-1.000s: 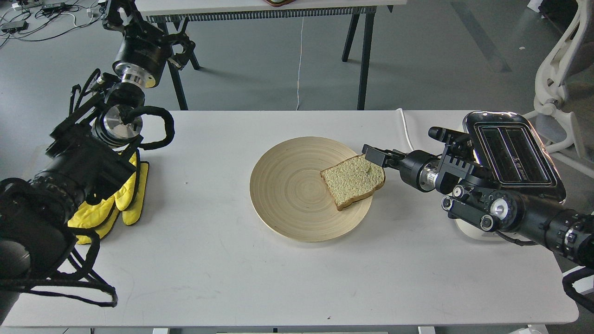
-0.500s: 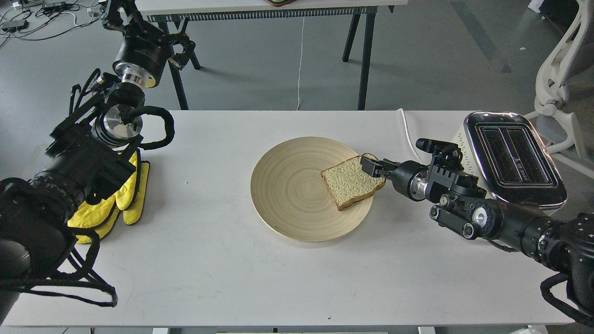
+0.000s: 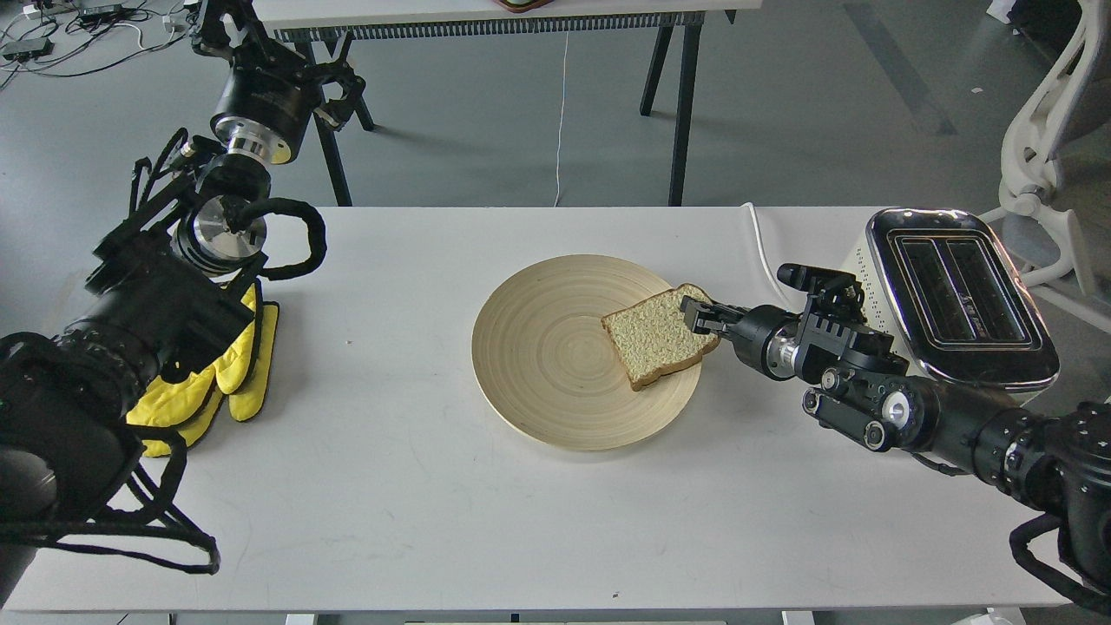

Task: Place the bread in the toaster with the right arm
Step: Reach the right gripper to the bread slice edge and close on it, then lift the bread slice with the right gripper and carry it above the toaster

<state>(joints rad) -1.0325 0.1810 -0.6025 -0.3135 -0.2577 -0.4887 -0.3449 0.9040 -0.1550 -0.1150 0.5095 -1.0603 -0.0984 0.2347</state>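
The bread (image 3: 653,340) lies on the right side of a round wooden plate (image 3: 538,347), its rounded top pointing right and slightly raised. My right gripper (image 3: 697,316) reaches in from the right and is shut on the bread's right crust edge. The cream-white toaster (image 3: 955,286) with a chrome top and two empty slots stands at the table's right end, just behind my right arm (image 3: 877,391). My left gripper (image 3: 217,26) is raised at the far left beyond the table's back edge; its fingers are dark and cannot be told apart.
Yellow gloves (image 3: 217,373) lie on the table's left side beside my left arm. The toaster's white cord (image 3: 759,239) runs over the back edge. A second table's legs (image 3: 681,104) stand behind, and a white chair (image 3: 1050,130) at far right.
My right gripper came down from above the bread's far corner and closed on its right edge. Bread and plate have shifted slightly right. The left arm has not moved.
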